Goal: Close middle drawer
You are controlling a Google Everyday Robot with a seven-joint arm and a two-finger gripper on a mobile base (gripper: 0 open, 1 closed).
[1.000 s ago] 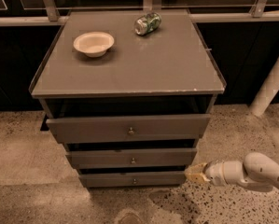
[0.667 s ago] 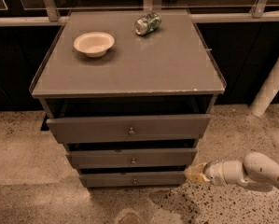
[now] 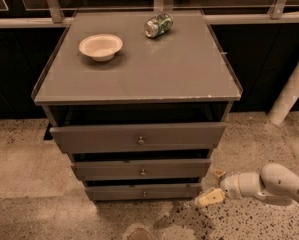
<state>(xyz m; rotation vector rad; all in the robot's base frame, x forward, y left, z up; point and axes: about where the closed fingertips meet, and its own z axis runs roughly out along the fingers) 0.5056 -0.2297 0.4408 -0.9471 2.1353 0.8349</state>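
The grey cabinet has three drawers stacked under its top. The middle drawer (image 3: pixel 141 169) has a low flat grey front with a small round metal knob (image 3: pixel 143 172) and stands pulled out a little, with a dark gap above it. The taller top drawer (image 3: pixel 138 136) sticks out further. The bottom drawer (image 3: pixel 143 191) is the shortest. My gripper (image 3: pixel 212 188) is low at the right, on a white arm (image 3: pixel 269 184), just right of the bottom drawer's right end and below the middle drawer's right corner. Its pale fingertips point left.
A cream bowl (image 3: pixel 100 46) and a green can (image 3: pixel 158 25) lying on its side rest on the cabinet top (image 3: pixel 139 74). A white post (image 3: pixel 291 86) stands at the right. Speckled floor (image 3: pixel 34 184) surrounds the cabinet. A railing runs behind.
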